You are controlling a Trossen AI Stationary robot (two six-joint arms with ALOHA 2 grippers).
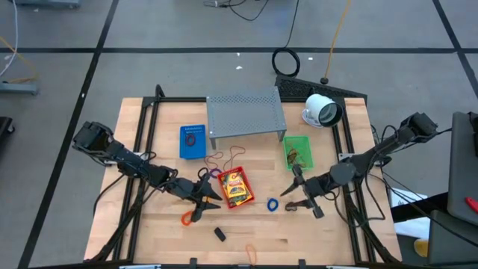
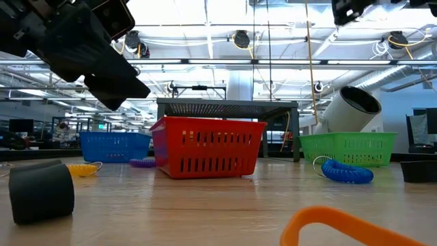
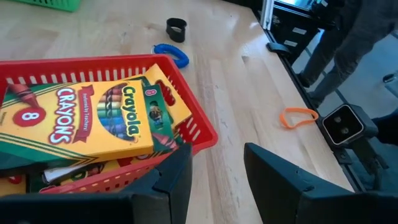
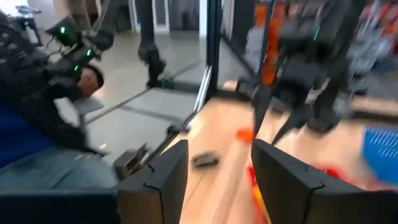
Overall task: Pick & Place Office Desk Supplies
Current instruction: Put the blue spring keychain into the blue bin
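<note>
A red basket (image 1: 235,188) in the middle of the table holds yellow crayon boxes with green labels (image 3: 81,115). My left gripper (image 1: 211,196) is open, low at the basket's left side. In the left wrist view its fingers (image 3: 174,180) stand by the basket's corner (image 3: 205,134) with only bare table between them. My right gripper (image 1: 295,196) hangs open and level, right of the basket and above a blue coiled band (image 1: 272,203). Nothing is between its fingers (image 4: 168,180). My left gripper has one finger (image 3: 177,171) right in front of the red basket's wall near its corner. I cannot tell whether it touches the wall. Nothing is between the fingers.
A grey perforated shelf (image 1: 246,113) and a white round device (image 1: 323,110) stand at the back. A blue basket (image 1: 193,140) and a green basket (image 1: 297,152) sit in front of them. Orange bands (image 1: 187,218) (image 1: 250,250) and a black piece (image 1: 219,234) lie near the front edge.
</note>
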